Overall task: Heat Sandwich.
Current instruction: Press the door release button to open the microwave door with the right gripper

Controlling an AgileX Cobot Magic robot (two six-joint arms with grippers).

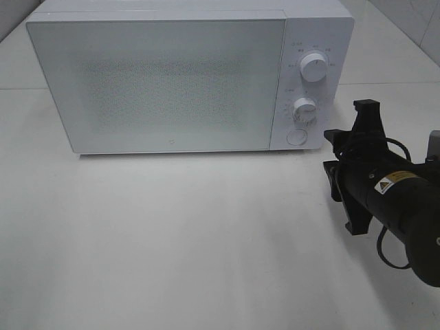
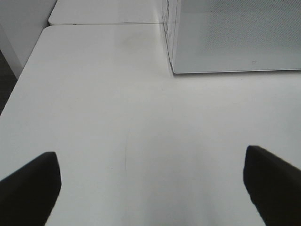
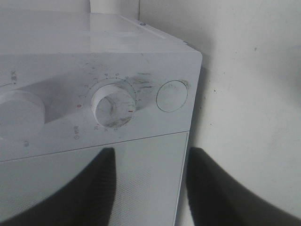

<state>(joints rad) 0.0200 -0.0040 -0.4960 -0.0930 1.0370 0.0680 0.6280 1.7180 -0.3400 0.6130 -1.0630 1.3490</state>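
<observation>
Right gripper (image 3: 151, 151) jaws apart, empty, facing the microwave (image 1: 158, 82) panel; left gripper (image 2: 150, 155) wide apart, empty.
The microwave sits at the table's (image 1: 172, 240) far edge, door shut. No sandwich is visible; it may be behind the door, cannot tell. Likely next: round button (image 3: 171, 96). Progress unclear, probably early.

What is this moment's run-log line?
microwave door: closed | right end effector: open, near lower knob | left end effector: open | sandwich: unseen

White tabletop (image 1: 172, 240), tiled wall (image 1: 425, 24) behind
</observation>
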